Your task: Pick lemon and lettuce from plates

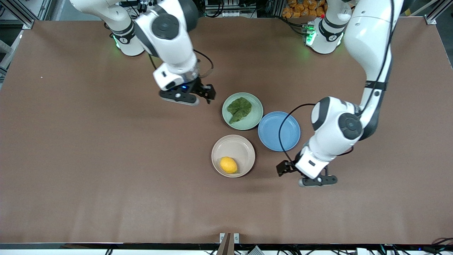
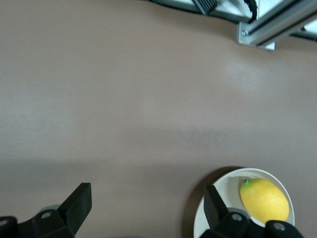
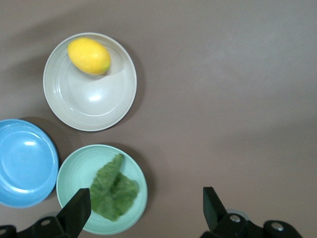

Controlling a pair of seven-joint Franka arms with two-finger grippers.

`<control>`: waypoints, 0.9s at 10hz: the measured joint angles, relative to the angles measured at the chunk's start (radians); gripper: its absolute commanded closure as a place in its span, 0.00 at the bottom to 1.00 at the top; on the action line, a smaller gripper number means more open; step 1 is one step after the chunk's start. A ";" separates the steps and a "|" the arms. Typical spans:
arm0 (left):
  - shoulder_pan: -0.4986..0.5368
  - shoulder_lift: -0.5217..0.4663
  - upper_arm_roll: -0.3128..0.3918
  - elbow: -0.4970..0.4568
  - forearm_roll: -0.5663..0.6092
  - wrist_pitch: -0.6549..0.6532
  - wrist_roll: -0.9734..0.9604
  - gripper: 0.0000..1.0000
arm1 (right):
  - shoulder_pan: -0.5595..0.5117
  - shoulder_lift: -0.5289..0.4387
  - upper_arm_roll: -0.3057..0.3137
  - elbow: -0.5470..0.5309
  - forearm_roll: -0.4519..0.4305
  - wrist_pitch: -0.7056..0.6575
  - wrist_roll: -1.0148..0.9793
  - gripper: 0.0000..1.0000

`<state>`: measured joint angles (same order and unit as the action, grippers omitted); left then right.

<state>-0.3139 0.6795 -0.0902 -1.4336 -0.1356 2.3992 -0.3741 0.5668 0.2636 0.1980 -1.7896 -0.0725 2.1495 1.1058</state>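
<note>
The yellow lemon [image 1: 228, 165] lies on the beige plate [image 1: 237, 146], on the side nearer the front camera. The dark green lettuce [image 1: 239, 109] lies flat on the mint plate [image 1: 253, 119]. My left gripper [image 1: 285, 168] hangs open and empty over bare table beside the beige plate, toward the left arm's end. In the left wrist view the lemon [image 2: 264, 200] sits just outside one finger of the left gripper [image 2: 147, 198]. My right gripper [image 1: 207, 92] is open and empty beside the mint plate. In its wrist view the right gripper [image 3: 146, 196] has the lettuce [image 3: 113, 191] near one finger.
An empty blue plate [image 1: 279, 131] sits against the mint plate, toward the left arm's end. A metal bracket [image 1: 229, 238] marks the table's front edge, and a frame rail [image 2: 270, 27] shows in the left wrist view. Brown table surrounds the plates.
</note>
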 measured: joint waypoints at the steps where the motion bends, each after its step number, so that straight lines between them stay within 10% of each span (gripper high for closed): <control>1: -0.016 0.013 -0.004 0.002 -0.013 0.029 -0.015 0.00 | 0.038 0.054 0.000 0.002 -0.055 0.046 0.098 0.00; 9: -0.100 0.098 -0.037 0.061 -0.196 0.087 -0.131 0.00 | 0.300 0.469 -0.076 0.223 -0.318 0.212 0.651 0.17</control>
<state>-0.4141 0.7776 -0.1269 -1.3729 -0.3315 2.4866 -0.5051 0.8663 0.7327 0.1218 -1.5668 -0.3906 2.3619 1.7570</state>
